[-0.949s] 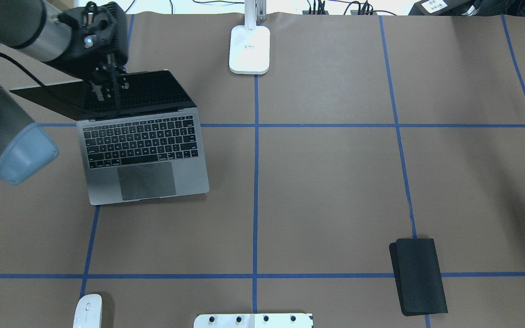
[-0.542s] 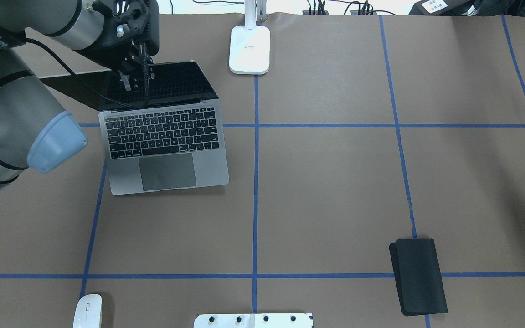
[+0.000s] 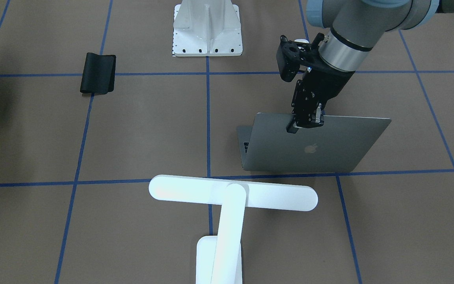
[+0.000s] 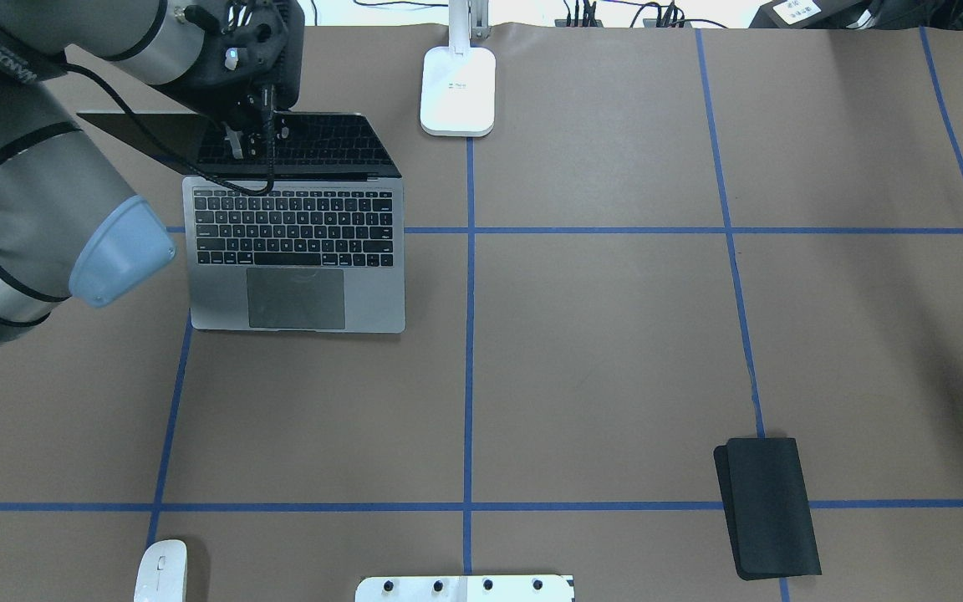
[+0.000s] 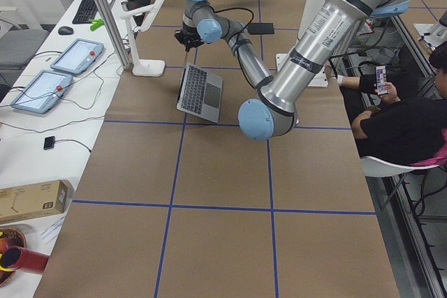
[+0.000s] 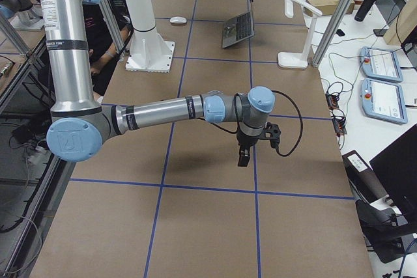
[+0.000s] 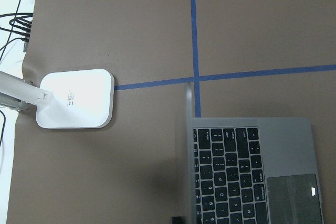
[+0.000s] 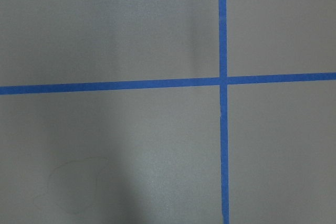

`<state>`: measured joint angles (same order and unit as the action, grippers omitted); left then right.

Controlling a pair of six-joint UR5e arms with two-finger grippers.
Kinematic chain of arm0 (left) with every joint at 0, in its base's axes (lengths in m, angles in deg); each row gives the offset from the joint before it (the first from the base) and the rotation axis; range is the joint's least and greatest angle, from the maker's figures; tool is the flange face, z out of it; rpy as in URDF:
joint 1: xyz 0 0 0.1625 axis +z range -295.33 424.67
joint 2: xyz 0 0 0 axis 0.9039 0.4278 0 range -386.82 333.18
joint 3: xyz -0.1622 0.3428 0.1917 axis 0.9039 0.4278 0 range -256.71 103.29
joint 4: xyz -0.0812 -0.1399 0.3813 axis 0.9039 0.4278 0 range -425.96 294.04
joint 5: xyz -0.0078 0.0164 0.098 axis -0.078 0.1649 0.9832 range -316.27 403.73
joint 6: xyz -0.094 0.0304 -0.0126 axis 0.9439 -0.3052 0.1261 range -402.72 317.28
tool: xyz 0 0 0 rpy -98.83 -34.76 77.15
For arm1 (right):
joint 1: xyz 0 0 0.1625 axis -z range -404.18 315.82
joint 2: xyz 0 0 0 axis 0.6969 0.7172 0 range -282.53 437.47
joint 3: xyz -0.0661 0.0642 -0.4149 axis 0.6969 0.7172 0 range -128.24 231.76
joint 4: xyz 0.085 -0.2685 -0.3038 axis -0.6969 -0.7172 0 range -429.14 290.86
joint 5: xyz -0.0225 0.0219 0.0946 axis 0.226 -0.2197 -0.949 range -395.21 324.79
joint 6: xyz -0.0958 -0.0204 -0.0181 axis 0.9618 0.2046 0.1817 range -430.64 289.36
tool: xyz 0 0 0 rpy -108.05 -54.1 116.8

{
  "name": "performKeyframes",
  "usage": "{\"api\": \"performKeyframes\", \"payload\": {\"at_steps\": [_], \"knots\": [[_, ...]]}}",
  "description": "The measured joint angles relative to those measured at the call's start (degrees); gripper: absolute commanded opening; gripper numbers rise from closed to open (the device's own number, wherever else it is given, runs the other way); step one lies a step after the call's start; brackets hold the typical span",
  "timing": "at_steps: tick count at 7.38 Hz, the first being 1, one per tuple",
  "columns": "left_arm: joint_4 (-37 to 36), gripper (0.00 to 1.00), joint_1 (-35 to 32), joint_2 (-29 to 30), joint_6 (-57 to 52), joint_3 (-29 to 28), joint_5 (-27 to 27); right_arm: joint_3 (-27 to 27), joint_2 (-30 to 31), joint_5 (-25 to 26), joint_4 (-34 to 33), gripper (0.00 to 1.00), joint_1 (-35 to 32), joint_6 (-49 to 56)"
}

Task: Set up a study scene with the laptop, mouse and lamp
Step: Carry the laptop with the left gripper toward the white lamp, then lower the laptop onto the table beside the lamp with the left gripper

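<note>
The space-grey laptop (image 4: pixel 298 251) hangs open in the air over the table's far left, its keyboard square to the blue grid lines. My left gripper (image 4: pixel 252 138) is shut on the top edge of its screen, and the lid (image 3: pixel 313 146) shows its logo from the front. The white lamp has its base (image 4: pixel 457 88) at the far middle edge and its bar head (image 3: pixel 233 193) hangs over the table. Near the front left edge lies the white mouse (image 4: pixel 160 571). My right gripper (image 6: pixel 242 156) hovers over bare table at the right end; I cannot tell whether it is open or shut.
A black mouse pad (image 4: pixel 770 506) lies at the front right. The white bolted pedestal (image 4: pixel 465 588) stands at the front middle. A person (image 5: pixel 398 123) sits beside the table behind the robot. Tablets and cables lie beyond the far edge.
The left gripper has carried the laptop to the right by its screen and turned it square to the grid lines. Mouse, lamp and pad have not moved.
</note>
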<state>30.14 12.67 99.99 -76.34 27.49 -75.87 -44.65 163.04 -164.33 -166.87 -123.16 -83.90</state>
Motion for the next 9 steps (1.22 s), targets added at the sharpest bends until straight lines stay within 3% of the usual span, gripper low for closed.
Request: {"api": "performKeyframes", "payload": {"at_steps": [9], "knots": [[1.0, 0.00, 0.4, 3.0, 0.9, -5.4, 1.7, 0.7, -0.1, -0.2, 0.1, 1.00, 0.1, -0.4]]}}
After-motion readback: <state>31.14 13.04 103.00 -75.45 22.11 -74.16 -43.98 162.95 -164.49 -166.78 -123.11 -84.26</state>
